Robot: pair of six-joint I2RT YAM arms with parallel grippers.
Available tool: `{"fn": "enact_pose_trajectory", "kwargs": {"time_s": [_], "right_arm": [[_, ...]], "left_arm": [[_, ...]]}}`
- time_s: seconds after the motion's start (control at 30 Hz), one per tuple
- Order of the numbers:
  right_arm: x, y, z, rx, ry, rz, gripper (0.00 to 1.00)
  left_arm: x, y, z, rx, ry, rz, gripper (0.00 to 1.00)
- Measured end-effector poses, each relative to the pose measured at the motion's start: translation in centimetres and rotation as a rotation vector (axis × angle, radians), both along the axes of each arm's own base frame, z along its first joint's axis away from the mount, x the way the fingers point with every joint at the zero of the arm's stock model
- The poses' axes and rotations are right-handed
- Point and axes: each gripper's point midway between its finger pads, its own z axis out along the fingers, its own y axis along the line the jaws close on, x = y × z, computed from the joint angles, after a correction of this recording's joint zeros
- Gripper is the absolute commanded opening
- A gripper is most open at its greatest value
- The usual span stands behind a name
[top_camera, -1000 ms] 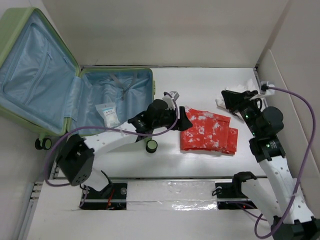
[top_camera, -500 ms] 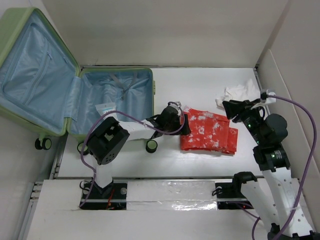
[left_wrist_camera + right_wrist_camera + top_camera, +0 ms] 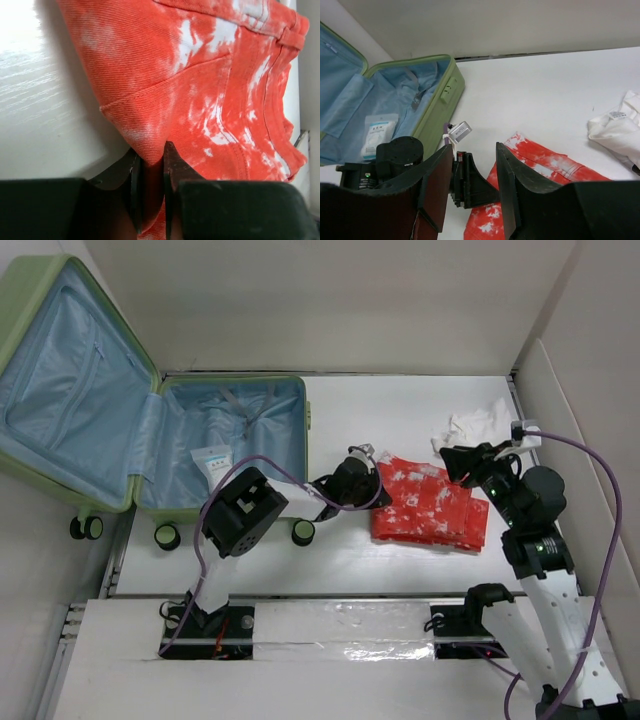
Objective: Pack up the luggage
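Far left of the red-and-white tie-dye denim garment (image 3: 430, 505), the large light-green hard-shell luggage (image 3: 70, 390) lies open on the white surface (image 3: 400, 410). Its lid leans back and the blue lining shows. A small white flat packet (image 3: 215, 468) lies in the base half, and the black spinner wheels (image 3: 303, 532) sit on the near side. At the garment's left edge the left tool (image 3: 368, 483) is closed on a fold of the fabric, which is pinched between the black fingers (image 3: 172, 165). At the garment's right end the right tool (image 3: 462, 462) hovers above it with its jaws apart and nothing between them. Just beyond the garment's far right corner lies a crumpled white cloth (image 3: 478, 425), apart from the garment.
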Motion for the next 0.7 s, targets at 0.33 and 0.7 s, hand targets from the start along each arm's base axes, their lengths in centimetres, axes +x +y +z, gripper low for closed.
{"fn": "enact_pose_trajectory", "kwargs": {"time_s": [0.33, 0.7], "right_arm": [[-1.2, -0.2, 1.2, 0.008, -0.053, -0.004, 0.46], [-1.5, -0.2, 1.7, 0.014, -0.064, -0.006, 0.46]], "left_arm": [[0.4, -0.4, 0.6, 0.002, -0.04, 0.009, 0.0], [9.1, -2.0, 19.6, 0.06, -0.336, -0.106, 0.0]]}}
